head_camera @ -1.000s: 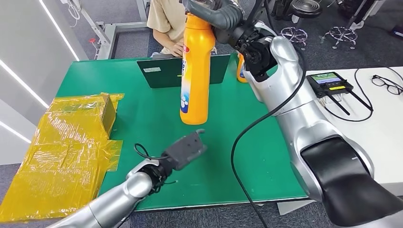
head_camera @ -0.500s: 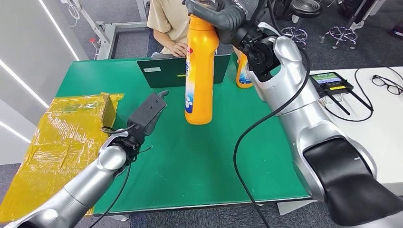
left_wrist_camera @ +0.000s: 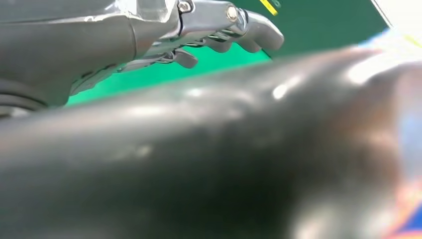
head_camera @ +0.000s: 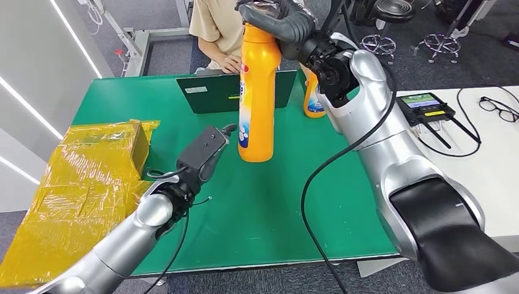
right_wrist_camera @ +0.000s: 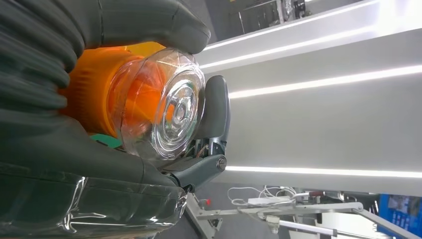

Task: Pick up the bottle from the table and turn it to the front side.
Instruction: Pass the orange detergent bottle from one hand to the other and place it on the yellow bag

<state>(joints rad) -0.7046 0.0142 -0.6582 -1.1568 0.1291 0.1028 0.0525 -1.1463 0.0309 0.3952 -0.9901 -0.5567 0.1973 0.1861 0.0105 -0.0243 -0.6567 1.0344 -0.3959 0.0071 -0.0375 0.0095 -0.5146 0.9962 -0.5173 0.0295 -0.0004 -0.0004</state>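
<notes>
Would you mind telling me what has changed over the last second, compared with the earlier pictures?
The left hand has risen from low over the green table and moved forward to the orange bottle, its fingers now close beside the bottle's lower part; whether they touch it cannot be told. The right hand still grips the bottle by its top, held upright. The second bottle has shifted a little nearer; the laptop and the yellow wrapped package have not moved.

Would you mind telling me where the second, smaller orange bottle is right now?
In the head view, the smaller bottle stands at the green table's far edge, right of the dark laptop, partly hidden behind the right arm.
</notes>
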